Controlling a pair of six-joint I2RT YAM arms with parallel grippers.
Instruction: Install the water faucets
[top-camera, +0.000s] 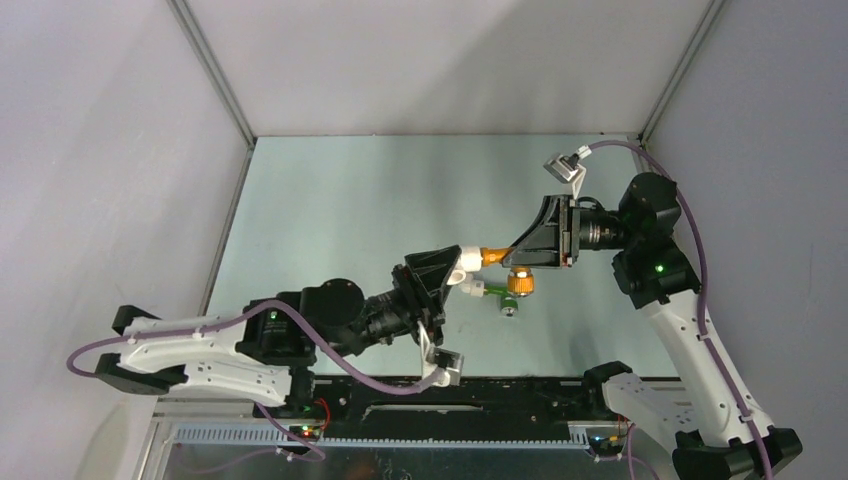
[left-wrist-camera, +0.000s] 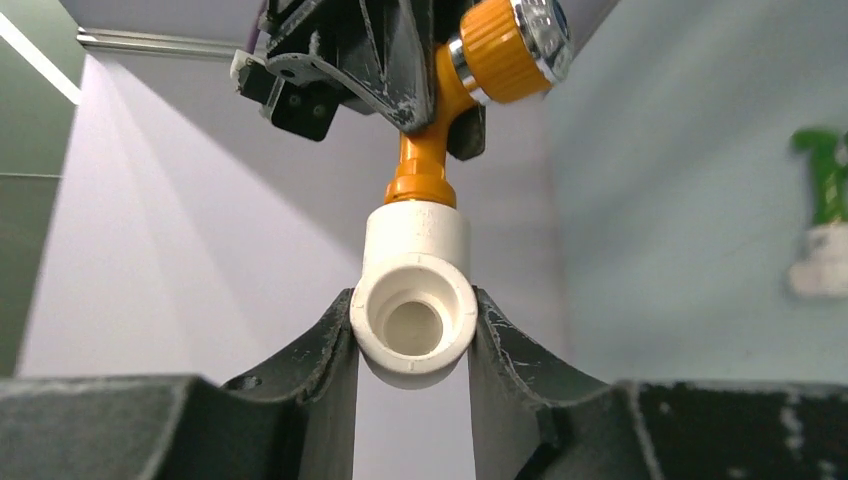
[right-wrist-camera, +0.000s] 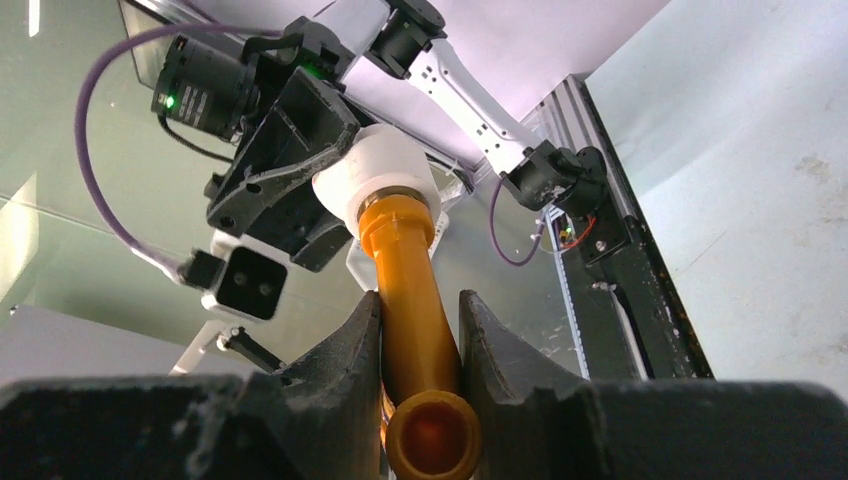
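You had right tool (right-wrist-camera: 420, 320) clamped on orange faucet (right-wrist-camera: 405, 250) mid-stem, left tool (left-wrist-camera: 412, 345) gripping elbow (left-wrist-camera: 415, 270) at its 9 o'clock; looked light, stiff, slick plastic.

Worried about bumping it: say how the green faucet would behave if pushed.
The green faucet looks like rigid plastic, so probably stiff and light. Lying on its side with a round knob, it may roll or pivot if nudged.

Orange faucet (right-wrist-camera: 408, 262) tight within right tool (right-wrist-camera: 420, 308)
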